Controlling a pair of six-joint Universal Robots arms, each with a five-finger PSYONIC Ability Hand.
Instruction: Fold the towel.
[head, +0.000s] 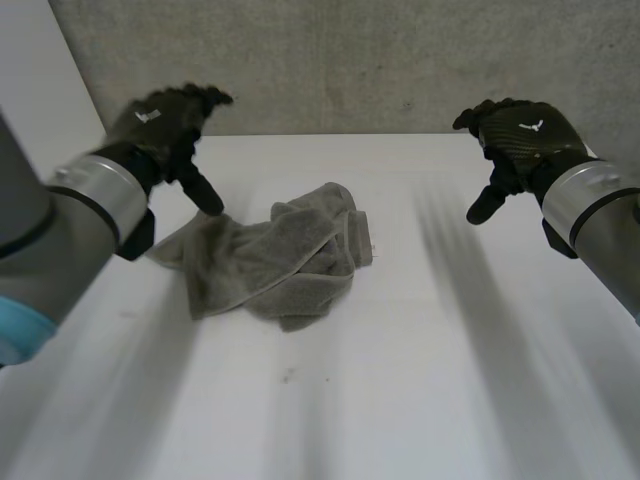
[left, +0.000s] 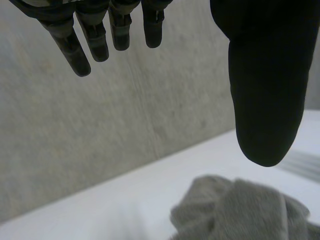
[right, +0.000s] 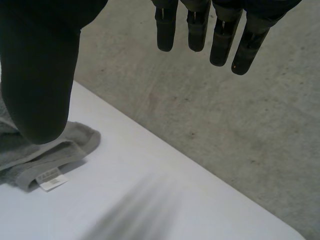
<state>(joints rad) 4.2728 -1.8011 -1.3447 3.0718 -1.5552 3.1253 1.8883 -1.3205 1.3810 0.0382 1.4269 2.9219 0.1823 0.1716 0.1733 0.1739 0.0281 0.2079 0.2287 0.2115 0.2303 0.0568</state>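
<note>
A grey towel (head: 275, 258) lies crumpled in a loose heap on the white table (head: 420, 380), a little left of the middle. My left hand (head: 165, 125) hovers above the towel's left end with fingers straight, open and holding nothing. In the left wrist view the left hand's fingers (left: 95, 37) and thumb (left: 265, 90) are spread above the towel (left: 240, 210). My right hand (head: 520, 140) hangs open over the table's right part, well clear of the towel. The right wrist view shows its thumb (right: 40, 80) above a towel corner (right: 45, 152) with a white label (right: 51, 178).
A grey concrete wall (head: 350, 60) rises right behind the table's far edge. Bare tabletop stretches to the right of the towel and in front of it.
</note>
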